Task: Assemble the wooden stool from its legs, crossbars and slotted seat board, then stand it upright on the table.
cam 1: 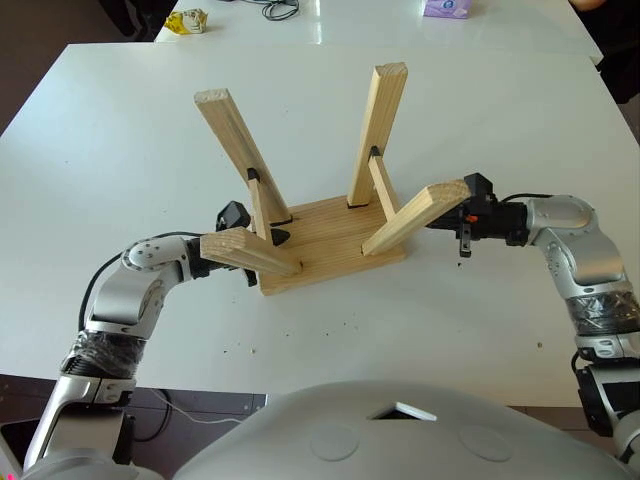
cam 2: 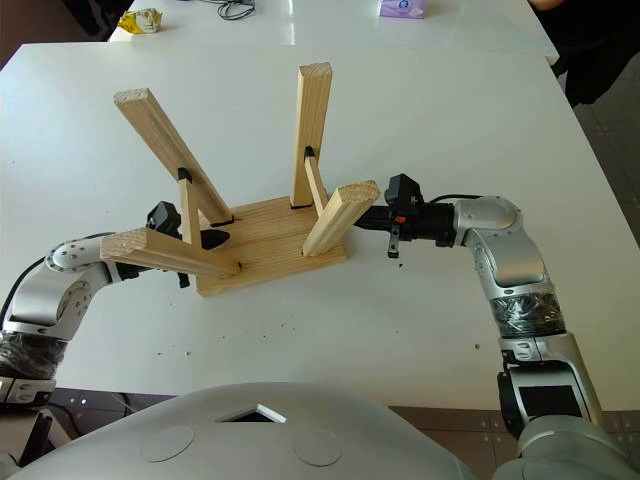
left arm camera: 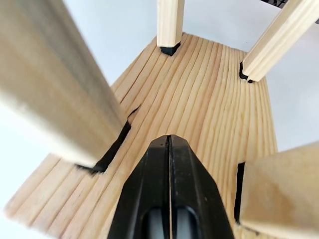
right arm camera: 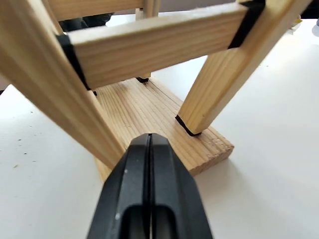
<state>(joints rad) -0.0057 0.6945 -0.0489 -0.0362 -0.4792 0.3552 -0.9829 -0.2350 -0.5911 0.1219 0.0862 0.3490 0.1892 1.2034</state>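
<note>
The wooden stool stands upside down on the white table point(cam 1: 110, 150). Its slotted seat board point(cam 1: 330, 245) lies flat, and several legs splay upward, among them a far left leg point(cam 1: 232, 130) and a far right leg point(cam 1: 377, 110). Short crossbars point(cam 1: 383, 182) join the legs on each side. My left gripper point(left arm camera: 169, 140) is shut and holds nothing; its tip hovers over the board between the left legs, beside the near left leg point(cam 1: 250, 255). At the stool's right side my right gripper point(right arm camera: 149, 138) is shut too, with nothing in it, close by the near right leg point(cam 1: 415, 215) and below a crossbar point(right arm camera: 159, 42).
A yellow crumpled object point(cam 1: 186, 20), dark cables point(cam 1: 280, 8) and a purple packet point(cam 1: 446, 8) lie on the table behind. Bare white tabletop spreads left, right and in front of the stool, up to the near edge.
</note>
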